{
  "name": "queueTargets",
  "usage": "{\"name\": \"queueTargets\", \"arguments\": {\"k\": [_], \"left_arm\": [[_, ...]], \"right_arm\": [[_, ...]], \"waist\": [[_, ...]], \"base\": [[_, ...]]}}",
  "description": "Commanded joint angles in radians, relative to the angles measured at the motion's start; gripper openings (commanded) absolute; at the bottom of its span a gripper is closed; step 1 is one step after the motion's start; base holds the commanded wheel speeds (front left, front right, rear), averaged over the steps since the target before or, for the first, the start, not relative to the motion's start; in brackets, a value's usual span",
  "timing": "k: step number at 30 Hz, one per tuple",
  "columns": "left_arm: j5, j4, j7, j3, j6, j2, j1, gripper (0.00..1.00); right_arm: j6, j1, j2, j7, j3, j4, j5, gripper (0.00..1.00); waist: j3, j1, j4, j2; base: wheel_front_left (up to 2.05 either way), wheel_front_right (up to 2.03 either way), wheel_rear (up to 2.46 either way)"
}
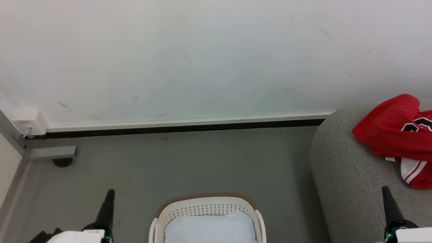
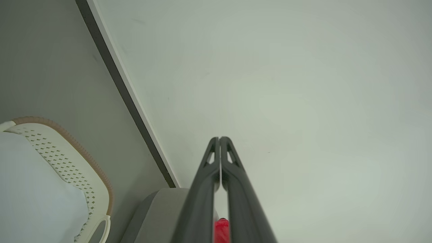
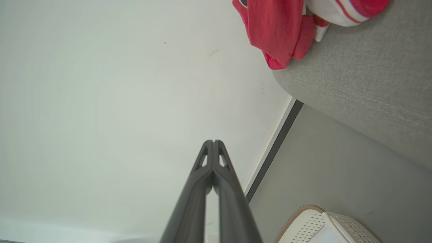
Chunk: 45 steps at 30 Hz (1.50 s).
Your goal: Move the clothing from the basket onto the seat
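Observation:
The red clothing [image 1: 398, 131] with white striped trim and black numerals lies bunched on the grey seat [image 1: 347, 175] at the right; the right wrist view shows the clothing [image 3: 280, 30] at its top, on the seat [image 3: 371, 84]. The cream basket [image 1: 206, 209] with a brown rim stands on the floor at bottom centre, holding a pale blue-white cloth [image 1: 209, 227]. My left gripper [image 1: 110, 193] is shut at lower left, left of the basket. My right gripper [image 1: 385, 189] is shut at lower right, over the seat's front. Both pairs of fingertips meet in the wrist views, and both grippers are empty.
A white wall [image 1: 202, 57] with a dark baseboard [image 1: 189, 127] runs behind the grey floor [image 1: 189, 162]. A white wall box [image 1: 29, 122] and a metal frame with a dark caster [image 1: 62, 162] sit at the left. In the left wrist view the basket [image 2: 67, 158] lies at lower left.

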Motion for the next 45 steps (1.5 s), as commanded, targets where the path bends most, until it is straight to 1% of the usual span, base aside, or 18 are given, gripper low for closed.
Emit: {"name": "queueTargets", "arguments": {"k": [1, 27, 45], "left_arm": [[-0.031, -0.008, 0.01, 0.006, -0.003, 0.008, -0.015, 0.0], [-0.207, -0.027, 0.057, 0.032, -0.004, 0.009, -0.03, 0.0], [-0.204, -0.026, 0.056, 0.032, -0.004, 0.009, -0.029, 0.0]], "right_arm": [[-0.002, -0.016, -0.01, 0.008, -0.004, -0.009, 0.03, 0.0], [-0.002, -0.036, -0.011, 0.056, -0.014, -0.015, 0.227, 0.0], [-0.002, -0.035, -0.011, 0.055, -0.014, -0.015, 0.221, 0.0]], "waist": [[0.0, 0.0, 0.0, -0.0001], [0.008, 0.0, 0.008, -0.0001], [0.008, 0.0, 0.008, -0.0001]], "base": [[0.0, 0.0, 0.0], [0.0, 0.0, 0.0], [0.0, 0.0, 0.0]]}}
